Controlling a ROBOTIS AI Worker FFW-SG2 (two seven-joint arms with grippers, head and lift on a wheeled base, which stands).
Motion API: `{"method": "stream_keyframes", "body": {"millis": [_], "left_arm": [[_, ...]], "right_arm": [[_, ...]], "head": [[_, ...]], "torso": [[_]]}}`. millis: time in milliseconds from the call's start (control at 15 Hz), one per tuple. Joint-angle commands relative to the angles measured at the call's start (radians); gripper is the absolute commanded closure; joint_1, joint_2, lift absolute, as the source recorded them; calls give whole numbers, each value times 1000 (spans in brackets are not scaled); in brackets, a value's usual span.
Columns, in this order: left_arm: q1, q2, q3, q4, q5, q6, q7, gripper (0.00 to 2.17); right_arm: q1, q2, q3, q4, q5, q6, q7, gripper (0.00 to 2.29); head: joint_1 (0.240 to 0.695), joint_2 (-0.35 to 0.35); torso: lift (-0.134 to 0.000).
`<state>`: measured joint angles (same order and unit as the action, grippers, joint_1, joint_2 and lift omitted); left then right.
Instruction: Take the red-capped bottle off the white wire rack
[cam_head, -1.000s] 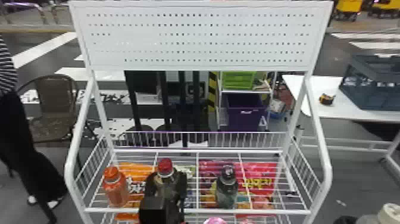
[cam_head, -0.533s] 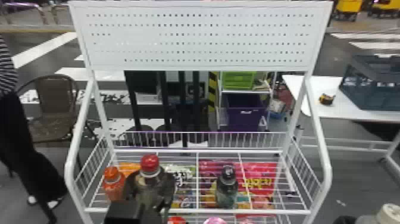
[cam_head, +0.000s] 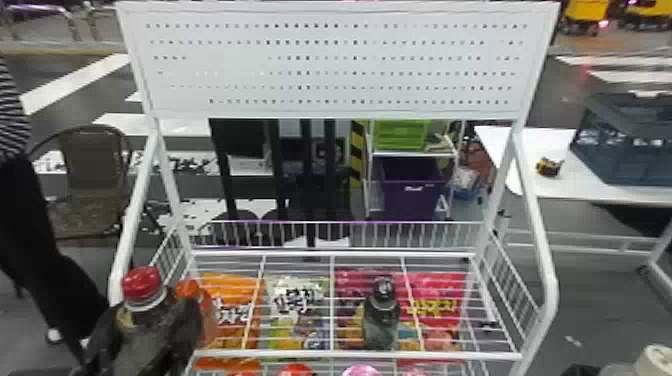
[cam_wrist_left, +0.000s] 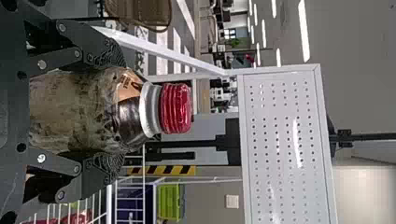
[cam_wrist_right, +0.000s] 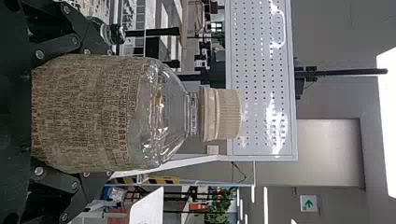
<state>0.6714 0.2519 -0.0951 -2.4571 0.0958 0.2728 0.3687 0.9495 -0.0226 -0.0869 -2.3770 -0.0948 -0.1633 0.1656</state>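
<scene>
One red-capped bottle (cam_head: 145, 322) was held at the near left of the scene, its sides clasped between the two black fingers of the left gripper (cam_wrist_left: 114, 111). Over the past second, the bottle had been drawn leftward and nearer from its earlier place above the white wire rack (cam_head: 350, 355), and it was now seen before the rack's near left corner. By that shift, the lift-off was judged to be all but done, though the bottle's base was hidden and full clearance of the near rail could not be confirmed. The bottle was kept roughly upright, cap uppermost.

An orange-capped bottle (cam_head: 207, 312) was left partly hidden just behind it; whether the two were touching could not be told. Farther right on the rack, a dark-capped bottle (cam_head: 381, 320) was left standing, with bright packets (cam_head: 435, 305) seen through the wires.

At the near right, a pale-capped bottle (cam_wrist_right: 121, 112) was gripped between the fingers of the right gripper (cam_wrist_right: 91, 112).

A little more travel toward the near side was judged to be needed, with the hold kept firm; if the bottle were swung back too soon, the rail or its orange-capped neighbour might be knocked.
</scene>
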Motion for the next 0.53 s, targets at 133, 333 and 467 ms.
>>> {"method": "stream_keyframes", "body": {"millis": [133, 333, 467], "left_arm": [[4, -6, -1, 32, 4, -37, -7, 2142], [-6, -6, -3, 24, 7, -37, -7, 2142], [-6, -6, -3, 20, 9, -34, -5, 2142]], "right_arm": [[12, 3, 4, -18, 3, 0, 0, 836], [20, 3, 3, -21, 3, -15, 0, 836], [21, 3, 3, -24, 3, -15, 0, 836]], "head": [[499, 0], [499, 0], [499, 0]], "torso": [[0], [0], [0]]}}
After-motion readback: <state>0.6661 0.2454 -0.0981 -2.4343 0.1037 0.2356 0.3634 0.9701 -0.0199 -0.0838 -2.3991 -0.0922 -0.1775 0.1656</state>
